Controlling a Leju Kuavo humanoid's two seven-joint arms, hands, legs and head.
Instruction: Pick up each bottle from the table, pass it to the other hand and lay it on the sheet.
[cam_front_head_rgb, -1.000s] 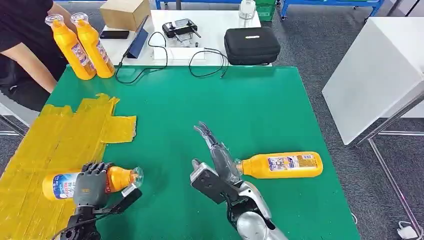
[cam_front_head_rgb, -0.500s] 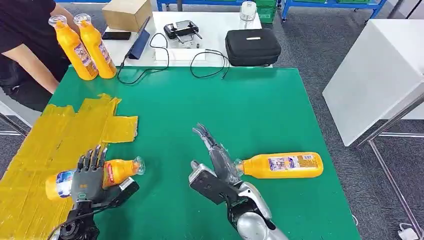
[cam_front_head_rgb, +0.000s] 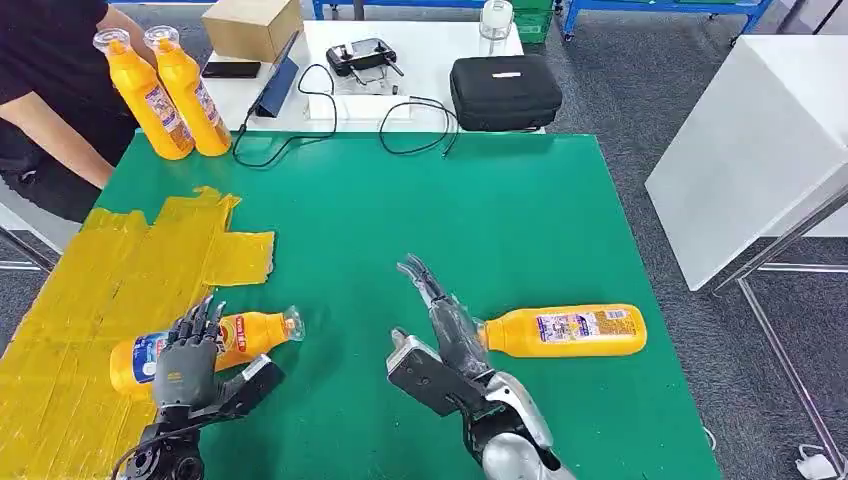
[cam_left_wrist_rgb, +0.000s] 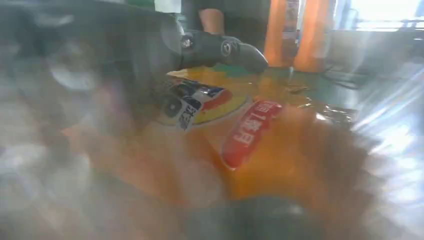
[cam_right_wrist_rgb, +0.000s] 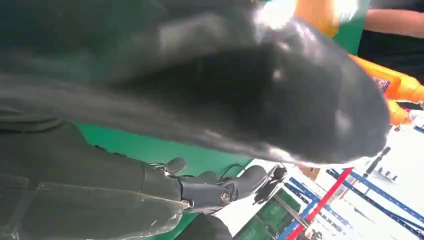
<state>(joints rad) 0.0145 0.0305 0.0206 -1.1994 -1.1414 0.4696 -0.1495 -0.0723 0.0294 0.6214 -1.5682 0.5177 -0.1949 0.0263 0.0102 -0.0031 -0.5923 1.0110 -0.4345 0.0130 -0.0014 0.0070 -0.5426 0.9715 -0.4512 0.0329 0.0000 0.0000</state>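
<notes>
Letting go, the left hand (cam_front_head_rgb: 185, 362) has spread above the orange bottle (cam_front_head_rgb: 205, 345) now lying on the yellow sheet (cam_front_head_rgb: 90, 290); the right hand (cam_front_head_rgb: 445, 335) stays spread.

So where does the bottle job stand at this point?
One bottle lies mostly on the yellow sheet, its cap end over the green table. The left robot hand sits over it with fingers spread, so that placement looks about done. The right robot hand is open beside the second bottle, not yet picked up. Two more bottles stand near a person's arm.
</notes>
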